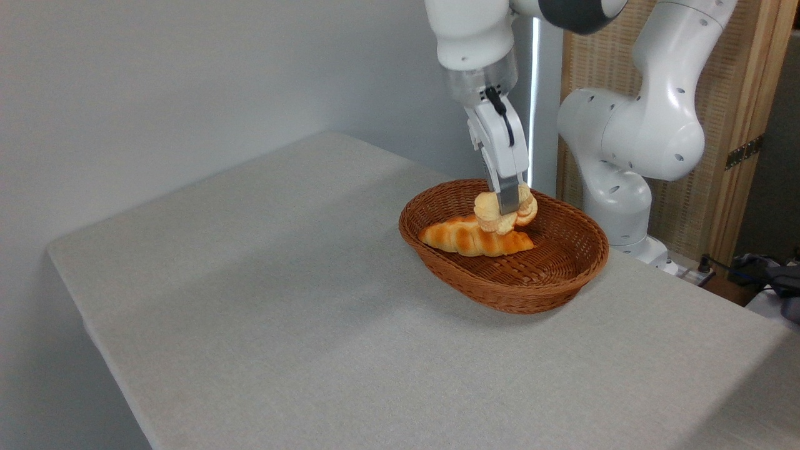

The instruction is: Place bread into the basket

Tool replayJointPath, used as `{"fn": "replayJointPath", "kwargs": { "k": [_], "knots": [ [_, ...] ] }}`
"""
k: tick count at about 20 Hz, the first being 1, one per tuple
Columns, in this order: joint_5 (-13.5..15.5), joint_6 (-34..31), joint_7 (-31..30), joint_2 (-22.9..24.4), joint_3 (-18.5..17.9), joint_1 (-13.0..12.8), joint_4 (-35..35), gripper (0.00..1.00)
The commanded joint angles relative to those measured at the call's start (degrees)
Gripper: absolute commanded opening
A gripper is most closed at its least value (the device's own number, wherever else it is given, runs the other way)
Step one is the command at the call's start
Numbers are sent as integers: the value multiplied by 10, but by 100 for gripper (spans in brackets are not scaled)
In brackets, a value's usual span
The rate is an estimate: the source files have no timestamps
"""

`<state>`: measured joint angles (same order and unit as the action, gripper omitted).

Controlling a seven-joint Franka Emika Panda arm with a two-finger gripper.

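Observation:
The bread (490, 215), a small knotted golden bun, hangs inside the rim of the basket (550, 284), just above a longer twisted loaf (476, 237) lying in it. My gripper (508, 203) reaches down from above and is shut on the bun, with one grey finger (507, 195) showing across the bun's front. The other finger is hidden behind the bun. The oval brown wicker basket stands on the grey table, right of its middle.
The robot's white base (615, 206) stands just behind the basket at the table's back edge. A wooden panel (737, 125) and cables (762, 269) lie to the right. Grey table surface (281, 281) stretches left and forward of the basket.

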<state>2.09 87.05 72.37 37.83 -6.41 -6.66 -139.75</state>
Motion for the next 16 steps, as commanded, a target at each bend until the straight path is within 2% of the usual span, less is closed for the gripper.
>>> {"fn": "replayJointPath", "kwargs": {
  "k": [1, 5, 8, 13, 16],
  "knots": [
    [-10, -4, 12, -10, -3, -4, -1, 76],
    [-10, -1, 12, -14, -3, -4, 0, 93],
    [-10, -2, 11, -19, -3, -4, 1, 100],
    [-10, -1, 11, -21, -3, -5, 8, 100],
    [-10, -4, 1, -44, 0, -6, 59, 100]
  ]
}}
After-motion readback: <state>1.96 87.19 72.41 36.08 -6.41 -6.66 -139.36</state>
